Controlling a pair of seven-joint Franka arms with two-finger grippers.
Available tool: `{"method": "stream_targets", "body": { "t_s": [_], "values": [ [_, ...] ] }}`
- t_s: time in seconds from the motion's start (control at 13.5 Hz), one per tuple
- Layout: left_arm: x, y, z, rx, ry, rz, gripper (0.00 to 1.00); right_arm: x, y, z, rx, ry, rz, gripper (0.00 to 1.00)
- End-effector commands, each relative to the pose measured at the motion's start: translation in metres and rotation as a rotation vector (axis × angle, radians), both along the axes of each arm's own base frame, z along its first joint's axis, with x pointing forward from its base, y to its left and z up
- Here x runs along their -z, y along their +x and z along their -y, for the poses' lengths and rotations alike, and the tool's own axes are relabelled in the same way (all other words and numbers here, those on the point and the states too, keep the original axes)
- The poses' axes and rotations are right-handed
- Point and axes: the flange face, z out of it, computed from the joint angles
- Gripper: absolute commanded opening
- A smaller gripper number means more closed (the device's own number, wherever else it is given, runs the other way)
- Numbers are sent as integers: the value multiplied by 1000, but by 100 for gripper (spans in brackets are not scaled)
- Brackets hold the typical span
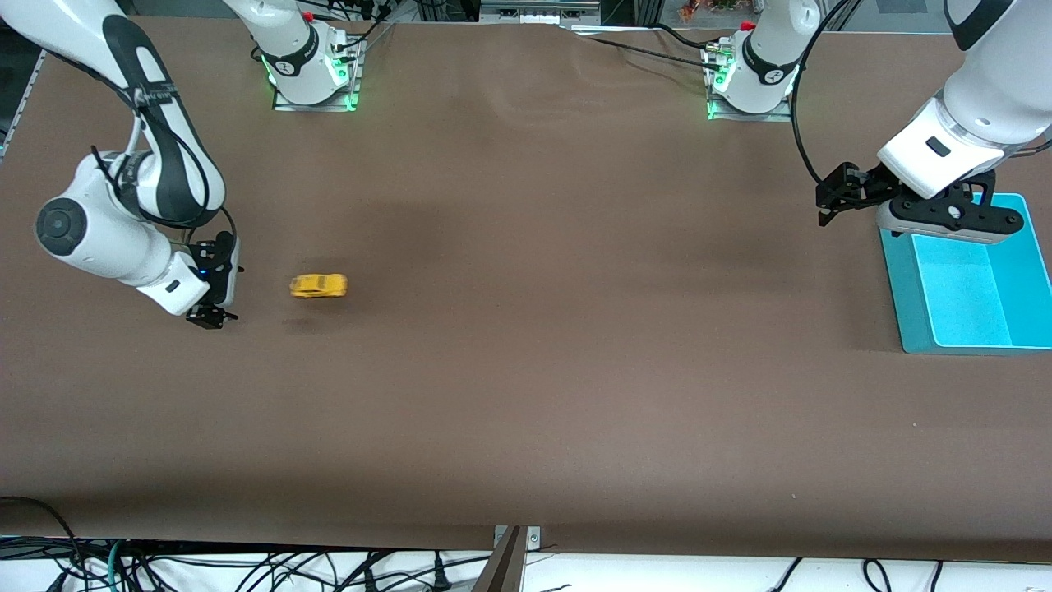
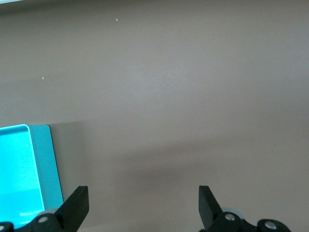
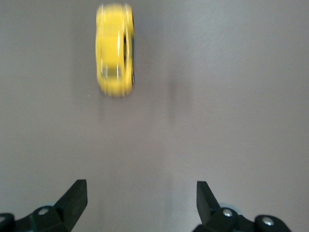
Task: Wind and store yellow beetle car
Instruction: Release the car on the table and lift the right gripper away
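The yellow beetle car [image 1: 319,285] stands on the brown table toward the right arm's end, blurred in both views. It also shows in the right wrist view [image 3: 115,49], apart from the fingers. My right gripper [image 1: 215,279] is open and empty, low over the table beside the car, on the side toward the right arm's end. My left gripper [image 1: 832,197] is open and empty in the air beside the teal bin [image 1: 904,296], at the left arm's end; the left wrist view shows its fingers [image 2: 77,205] over bare table.
The teal bin's rim also shows in the left wrist view [image 2: 46,164]. The two arm bases stand along the table edge farthest from the front camera. Cables hang below the table's near edge.
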Motion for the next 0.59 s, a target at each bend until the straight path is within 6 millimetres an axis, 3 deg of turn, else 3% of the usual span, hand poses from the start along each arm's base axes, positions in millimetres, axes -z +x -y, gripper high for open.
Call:
{"method": "stream_targets", "body": {
  "t_s": [0.0, 0.3, 0.52],
  "values": [
    [-6, 2, 2, -6, -25, -7, 100, -67, 5, 1, 97, -7, 47, 100],
    [-6, 3, -1, -7, -24, -7, 100, -165, -19, -6, 384, -34, 112, 100],
    [-6, 3, -1, -7, -24, -7, 100, -216, -35, -20, 585, -41, 122, 100]
  ]
}}
